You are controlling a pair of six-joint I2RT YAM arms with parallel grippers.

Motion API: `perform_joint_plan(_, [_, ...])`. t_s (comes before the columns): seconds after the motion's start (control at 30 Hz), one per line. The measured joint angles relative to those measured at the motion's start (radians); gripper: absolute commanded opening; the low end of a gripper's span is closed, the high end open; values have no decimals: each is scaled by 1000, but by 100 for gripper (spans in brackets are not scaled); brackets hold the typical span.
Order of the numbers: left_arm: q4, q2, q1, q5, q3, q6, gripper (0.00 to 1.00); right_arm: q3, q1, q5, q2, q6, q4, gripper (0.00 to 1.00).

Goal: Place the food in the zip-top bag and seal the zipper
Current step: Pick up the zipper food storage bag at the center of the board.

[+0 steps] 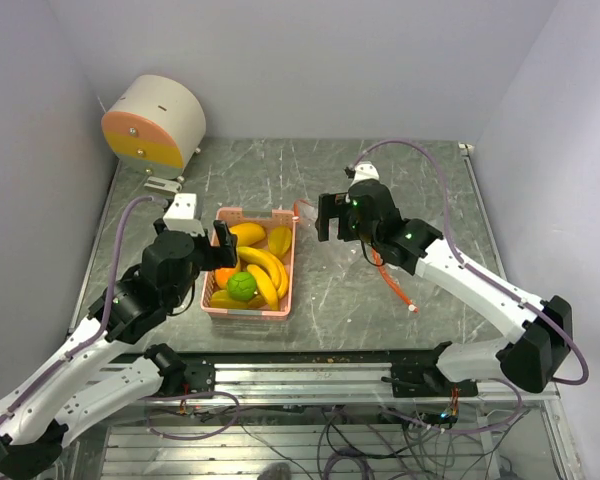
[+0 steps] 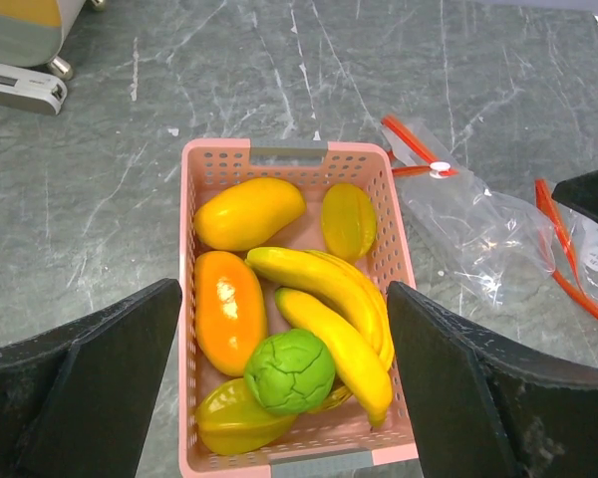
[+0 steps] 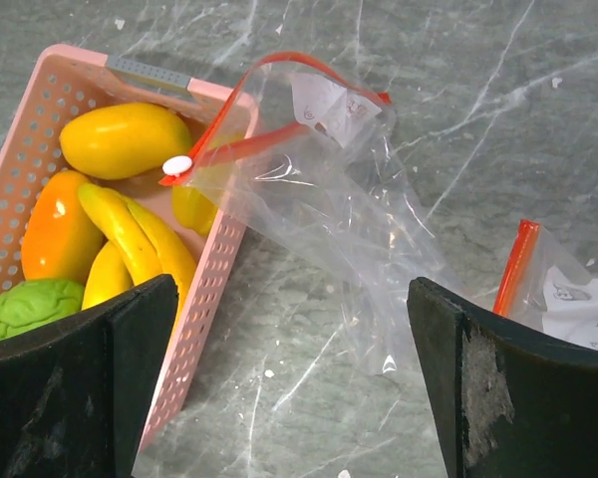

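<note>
Left gripper (image 1: pixel 218 255): jaws wide, empty; the food (image 2: pixel 299 299) in the pink basket (image 2: pixel 289 154) sits straight below, between our fingers.
Right gripper (image 1: pixel 325 218): jaws wide, empty; the zip-top bag (image 3: pixel 349 219) lies ahead between our fingers, zipper (image 3: pixel 249 144) toward the basket-side finger.
Step, as we judge: pinch one lip beside the zipper and lift gently; the film looks floppy.

Marbled table (image 1: pixel 430 190) with pink basket (image 1: pixel 247 312), zip-top bag (image 3: pixel 339 209)

The basket (image 2: pixel 191 299) is perforated pink, bananas (image 2: pixel 329 299) yellow, one fruit (image 2: pixel 229 311) orange, ball (image 2: pixel 289 370) green, bag (image 2: pixel 468 239) clear with red-orange zipper (image 2: pixel 409 142), surface (image 2: pixel 110 199) grey, white-veined.
</note>
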Motion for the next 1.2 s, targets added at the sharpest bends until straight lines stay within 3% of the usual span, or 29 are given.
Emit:
perform_joint_plan(0.27, [-16, -16, 0, 0, 0, -3, 96, 6, 0, -29, 34, -48, 53, 100])
perform_joint_plan(0.53, [-34, -35, 2, 11, 0, -7, 95, 109, 11, -86, 188, -91, 92, 100])
perform_joint_plan(0.83, [-47, -82, 2, 14, -7, -21, 95, 385, 12, -41, 426, -124, -19, 100])
perform_joint_plan(1.2, [-58, -148, 2, 14, -50, -45, 95, 492, 19, 6, 600, -135, -128, 96])
